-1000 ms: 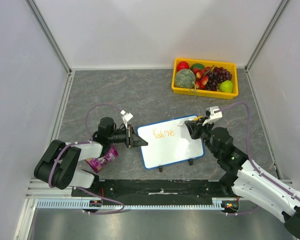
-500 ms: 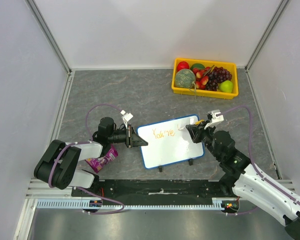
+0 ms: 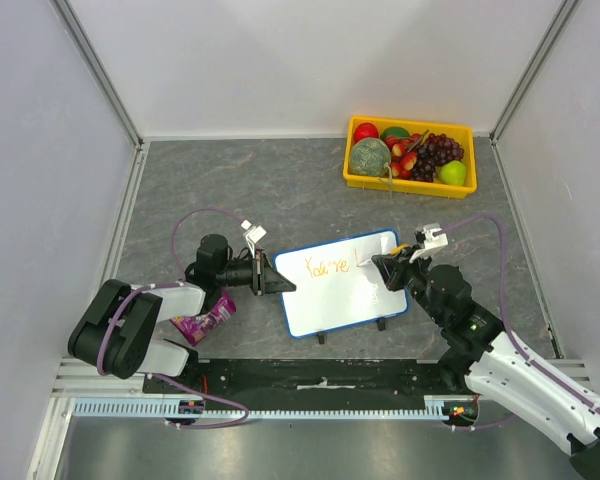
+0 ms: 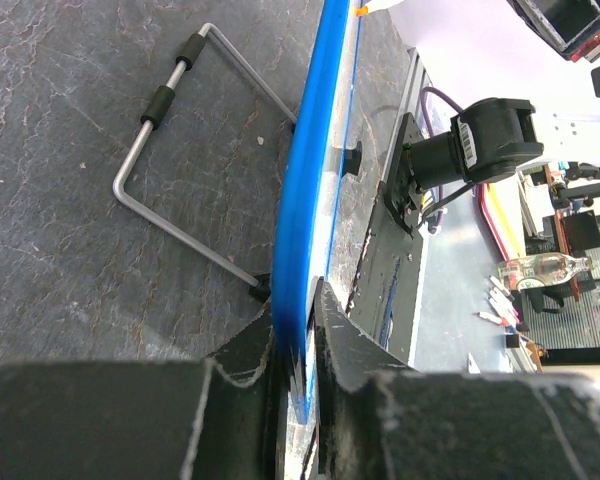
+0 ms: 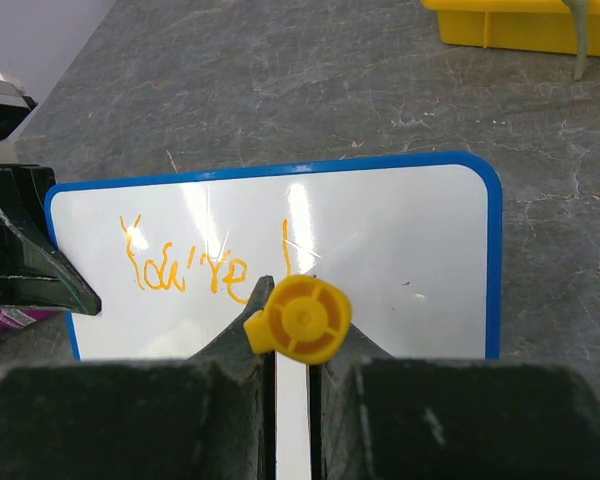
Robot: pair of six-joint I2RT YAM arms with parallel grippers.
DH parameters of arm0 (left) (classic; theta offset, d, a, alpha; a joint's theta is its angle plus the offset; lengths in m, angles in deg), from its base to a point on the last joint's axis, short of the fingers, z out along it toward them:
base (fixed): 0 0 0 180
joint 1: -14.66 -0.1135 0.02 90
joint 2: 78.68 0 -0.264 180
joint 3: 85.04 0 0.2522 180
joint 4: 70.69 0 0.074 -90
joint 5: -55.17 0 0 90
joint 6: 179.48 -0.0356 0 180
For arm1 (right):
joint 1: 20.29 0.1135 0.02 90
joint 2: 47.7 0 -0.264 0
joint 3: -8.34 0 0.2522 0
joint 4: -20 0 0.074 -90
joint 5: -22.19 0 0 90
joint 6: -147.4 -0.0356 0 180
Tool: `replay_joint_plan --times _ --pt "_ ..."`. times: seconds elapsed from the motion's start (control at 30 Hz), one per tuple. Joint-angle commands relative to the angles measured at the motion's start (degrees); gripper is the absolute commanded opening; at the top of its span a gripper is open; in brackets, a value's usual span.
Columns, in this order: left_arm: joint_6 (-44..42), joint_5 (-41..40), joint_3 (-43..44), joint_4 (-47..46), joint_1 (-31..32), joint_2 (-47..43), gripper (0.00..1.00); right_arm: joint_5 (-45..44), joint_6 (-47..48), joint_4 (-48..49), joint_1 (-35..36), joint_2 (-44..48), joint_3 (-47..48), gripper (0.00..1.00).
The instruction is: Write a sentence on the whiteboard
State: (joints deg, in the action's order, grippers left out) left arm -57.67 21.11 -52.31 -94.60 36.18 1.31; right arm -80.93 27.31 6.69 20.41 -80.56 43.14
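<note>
Finds whiteboard [image 3: 342,283] near mid-table on grey table top [image 3: 230,190], between both arms, long side slanting up toward the right. Clamps its left edge w/ left gripper [image 3: 278,284]: narrow grip, pinching blue frame [image 4: 302,200] front & back in left wrist view. Shows bent wire stand [image 4: 160,101] behind the board there, resting on the table. Holds yellow-capped marker [image 5: 300,318] in right gripper [image 3: 382,265], closed tight around the barrel, cap end facing the wrist cam. Hovers that gripper over the board's upper right part; can't tell from any view whether the tip touches the surface. Reads sentence [image 5: 180,268] so far as orange "You're" on the upper line, left of centre, plus one upright stroke just to its right. Places yellow tray [image 3: 410,152] w/ fruit at far right of table, well apart from the board. Places purple packet [image 3: 205,322] beside the left arm, close to the near edge.
</note>
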Motion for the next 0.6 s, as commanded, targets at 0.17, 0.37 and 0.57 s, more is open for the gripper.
replay_joint_plan --times 0.17,0.37,0.57 --pt "-5.4 -3.0 -0.1 2.6 0.2 1.1 0.02 -3.6 1.3 -3.8 -0.1 -0.7 1.4 0.00" --pt "-5.4 -3.0 -0.1 2.6 0.2 1.1 0.02 -4.7 2.0 -2.7 -0.2 -1.9 3.7 0.00" --pt "-5.4 -3.0 -0.1 2.5 0.2 1.1 0.02 -5.2 3.0 -1.9 -0.1 -3.0 6.8 0.00"
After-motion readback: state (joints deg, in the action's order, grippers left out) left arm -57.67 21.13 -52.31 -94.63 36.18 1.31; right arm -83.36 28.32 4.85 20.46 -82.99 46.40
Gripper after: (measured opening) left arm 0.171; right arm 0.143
